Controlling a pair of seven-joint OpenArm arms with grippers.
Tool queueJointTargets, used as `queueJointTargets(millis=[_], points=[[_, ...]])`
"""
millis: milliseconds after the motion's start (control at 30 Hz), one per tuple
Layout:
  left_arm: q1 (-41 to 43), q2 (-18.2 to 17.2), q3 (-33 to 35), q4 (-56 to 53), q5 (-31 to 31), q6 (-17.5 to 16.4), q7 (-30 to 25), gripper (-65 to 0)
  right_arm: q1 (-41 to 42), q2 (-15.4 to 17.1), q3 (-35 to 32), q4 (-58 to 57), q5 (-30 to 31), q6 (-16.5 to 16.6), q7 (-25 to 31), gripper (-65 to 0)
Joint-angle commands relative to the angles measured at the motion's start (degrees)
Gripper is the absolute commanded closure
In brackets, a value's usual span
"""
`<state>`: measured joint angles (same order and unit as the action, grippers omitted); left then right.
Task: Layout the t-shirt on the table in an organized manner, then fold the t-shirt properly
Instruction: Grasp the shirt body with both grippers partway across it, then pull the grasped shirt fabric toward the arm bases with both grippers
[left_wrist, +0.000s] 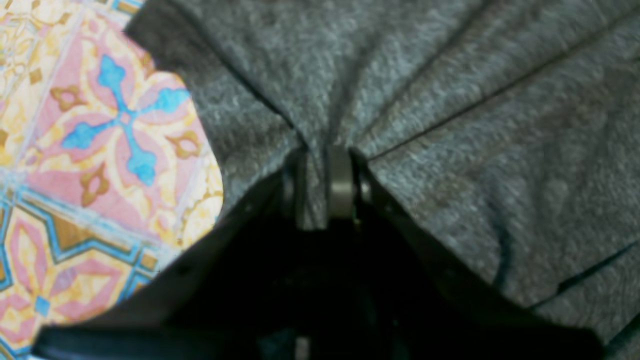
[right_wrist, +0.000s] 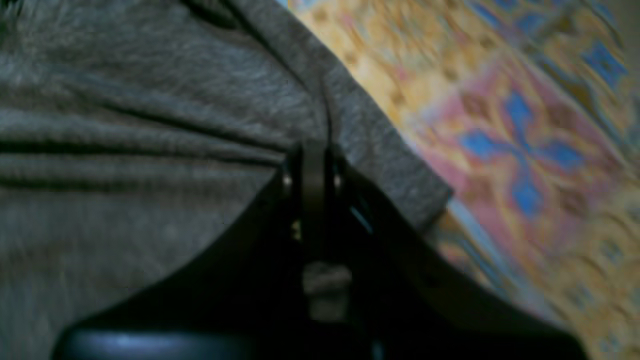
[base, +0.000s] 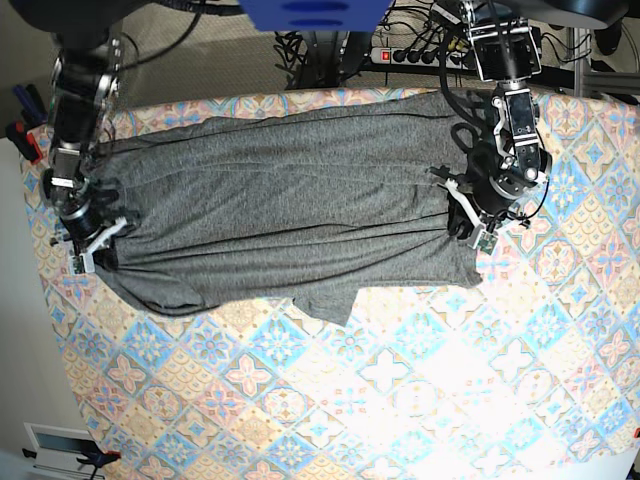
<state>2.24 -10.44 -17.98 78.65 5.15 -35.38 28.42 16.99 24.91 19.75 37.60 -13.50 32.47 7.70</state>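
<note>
Most of the tile-print table (base: 400, 400) lies bare; cables crowd behind it, while left gripper (left_wrist: 325, 187) and right gripper (right_wrist: 314, 172) each pinch the t-shirt (base: 290, 200), jaws closed on its opposite ends

t-shirt (base: 290, 200) text: none, plain grey knit, no print or tag readable
table (base: 400, 400) text: none, tile pattern only, no letters or numbers
gear behind the table's far edge: no readable labels, too small
wrist views: blurred, nothing legible
</note>
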Motion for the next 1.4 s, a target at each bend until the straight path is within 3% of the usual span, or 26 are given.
queueJointTargets(millis=[0, 300, 700, 833, 933, 1033, 1233, 1367], points=[[-0.1, -0.7, -0.3, 0.1, 2.3, 0.9, 3.0, -6.6, -0.2, 1.4, 0.6, 3.2, -1.8, -1.5, -4.0, 0.0], [-0.3, -0.4, 0.1, 0.1, 2.3, 0.9, 2.9, -6.6, -7.5, -2.0, 1.0, 25.8, -1.8, -1.5, -11.9, 0.0], [-0.3, -0.4, -0.3, 0.3, 2.2, 1.0, 2.9, -7.5, -13.4, -6.4, 1.0, 35.8, -1.8, -1.5, -15.0, -0.9], [-0.7, -0.4, -0.3, 5.3, 1.8, 1.0, 4.1, -13.2, -13.3, -6.5, 1.0, 37.2, -1.8, -1.5, -18.6, -10.3], [-0.8, -0.2, 0.1, 13.3, 1.4, 0.3, 9.8, -21.0, -13.3, -6.5, 0.9, 39.1, -1.9, -1.5, -20.1, -21.1], [-0.9, 0.9, -0.4, 20.2, -0.9, -3.5, 12.1, -27.1, -13.3, -6.5, 0.7, 39.7, -1.9, -1.5, -20.0, -27.7], [-1.2, 0.9, -2.0, 24.4, -2.4, -4.6, 13.4, -36.6, -13.3, -6.5, 0.5, 39.8, -1.9, -1.5, -20.0, -30.0], [-5.0, 0.8, -3.5, 18.0, -1.8, -4.6, 13.5, -41.2, -13.6, -6.5, 0.5, 39.7, -1.9, -1.5, -20.0, -29.8]])
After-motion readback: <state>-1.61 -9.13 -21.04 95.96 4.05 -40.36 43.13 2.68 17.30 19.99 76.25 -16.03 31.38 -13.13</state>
